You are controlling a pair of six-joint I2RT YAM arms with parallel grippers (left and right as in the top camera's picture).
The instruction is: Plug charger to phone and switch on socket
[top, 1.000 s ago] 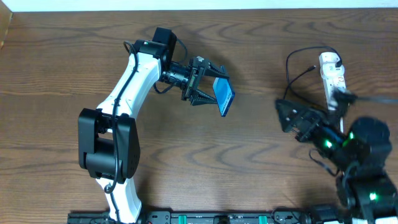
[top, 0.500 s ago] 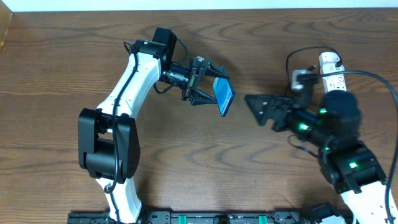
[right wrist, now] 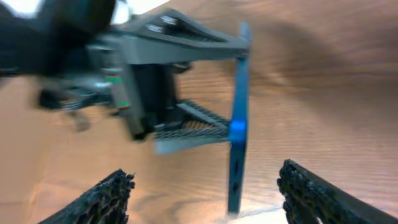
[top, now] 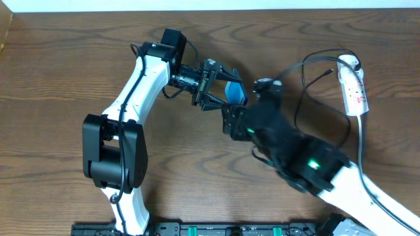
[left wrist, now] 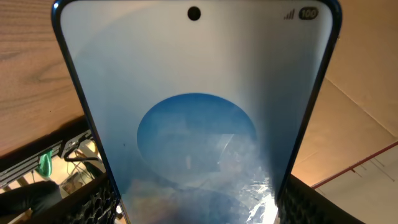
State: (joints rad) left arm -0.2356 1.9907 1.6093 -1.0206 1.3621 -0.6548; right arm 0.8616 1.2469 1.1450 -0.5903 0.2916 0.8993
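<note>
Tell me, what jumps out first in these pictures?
A slim smartphone with a bright blue screen, gripped on its edge by the left pincer near the middle of the brown wooden table. The right pincer faces it, open and not touching. A narrow white power strip lies on the table's right side.

Evenly lit overhead; right wrist view smeared, glare on phone (left wrist: 193, 124).

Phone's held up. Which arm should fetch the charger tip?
Probably right. The left pincer is shut on the phone, while the right pincer is open and empty, and the charger lies on that side by the socket.
</note>
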